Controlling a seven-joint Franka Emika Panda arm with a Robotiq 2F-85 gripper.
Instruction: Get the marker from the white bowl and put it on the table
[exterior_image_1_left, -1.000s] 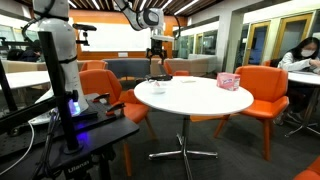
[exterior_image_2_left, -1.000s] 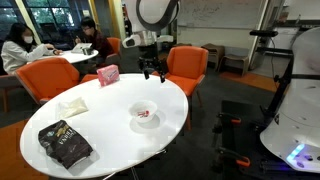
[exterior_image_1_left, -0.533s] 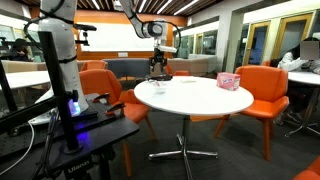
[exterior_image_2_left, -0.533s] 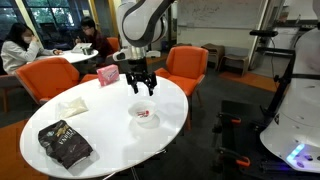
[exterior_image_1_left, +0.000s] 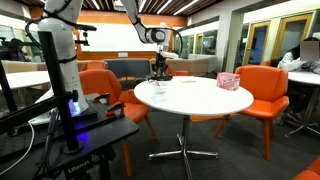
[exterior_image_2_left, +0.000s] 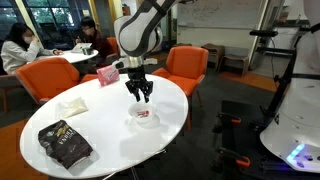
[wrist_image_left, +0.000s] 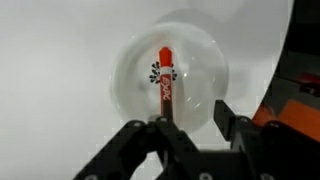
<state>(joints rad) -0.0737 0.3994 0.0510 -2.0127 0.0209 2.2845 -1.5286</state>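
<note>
The gripper (exterior_image_2_left: 140, 95) hangs just above the white bowl (exterior_image_2_left: 134, 113) on the table (exterior_image_2_left: 95, 125), its jaws partly open and holding nothing. The marker (wrist_image_left: 165, 76) lies inside the bowl, untouched.

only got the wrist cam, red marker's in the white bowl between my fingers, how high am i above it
observer: In an exterior view the gripper hangs above the white bowl, with a clear gap under its fingertips.
operator: anything beside the bowl i could hit
observer: No. The pink box stands near the table edge, well apart from the bowl.
operator: what else is on there
observer: A dark snack bag lies toward the opposite edge.
</note>
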